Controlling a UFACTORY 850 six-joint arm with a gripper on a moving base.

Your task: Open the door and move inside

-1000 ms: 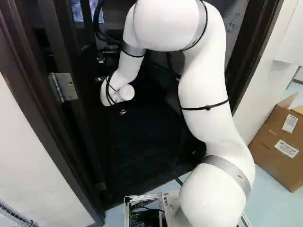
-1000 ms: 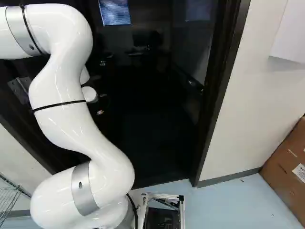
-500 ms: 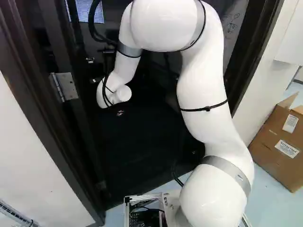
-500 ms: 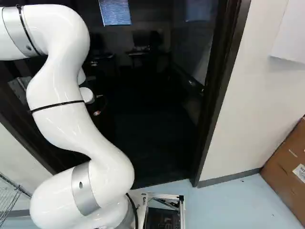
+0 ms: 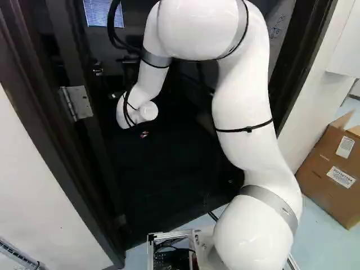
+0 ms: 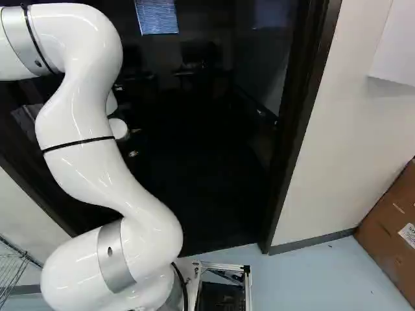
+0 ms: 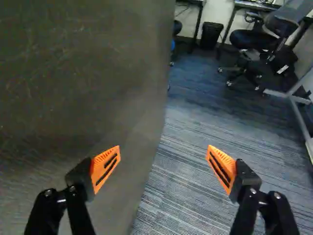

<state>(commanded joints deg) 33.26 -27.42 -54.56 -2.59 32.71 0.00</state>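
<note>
A dim room opens beyond a dark door frame. The white arm reaches through the doorway, its pincer past the frame. In the wrist view the fingers stand spread apart. The door is open, its broad panel beyond one finger, striped carpet beyond the other. Farther in are a black bin and an office chair.

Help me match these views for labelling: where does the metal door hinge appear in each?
Left base view: the metal door hinge is toward the left, above mid-height.
Right base view: near the left edge, above mid-height.
Wrist view: not in it.
Shared landmark, base views only: the window blind, near the top edge.
</note>
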